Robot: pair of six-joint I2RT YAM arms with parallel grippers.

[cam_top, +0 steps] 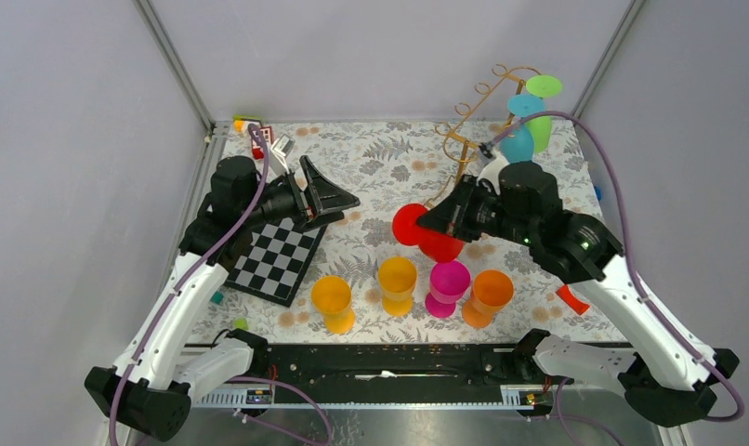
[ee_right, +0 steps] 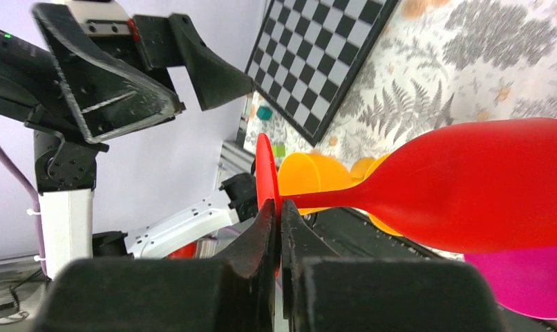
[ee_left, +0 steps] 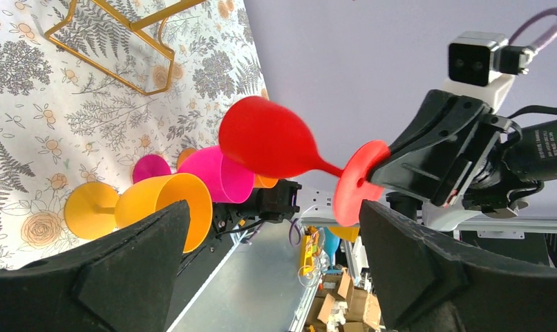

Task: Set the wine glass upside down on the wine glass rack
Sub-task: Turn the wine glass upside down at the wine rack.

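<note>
The red wine glass [cam_top: 413, 226] lies sideways in the air above the middle of the table. My right gripper [cam_top: 436, 221] is shut on its round foot, with the thin disc pinched between the fingertips in the right wrist view [ee_right: 277, 214]; the bowl [ee_right: 469, 187] points away to the right there. The left wrist view shows the same glass [ee_left: 265, 142] held level by the foot. My left gripper [cam_top: 329, 197] is open and empty, left of the glass, jaws wide apart [ee_left: 272, 221]. The gold wire rack [cam_top: 464, 139] stands at the back right, its base also in the left wrist view [ee_left: 134, 28].
A teal glass [cam_top: 518, 139] and a green glass [cam_top: 541, 121] hang on the rack. An orange [cam_top: 334, 302], a yellow [cam_top: 397, 283], a magenta [cam_top: 448, 286] and another orange glass [cam_top: 487, 297] stand along the front. A checkerboard [cam_top: 278, 260] lies left.
</note>
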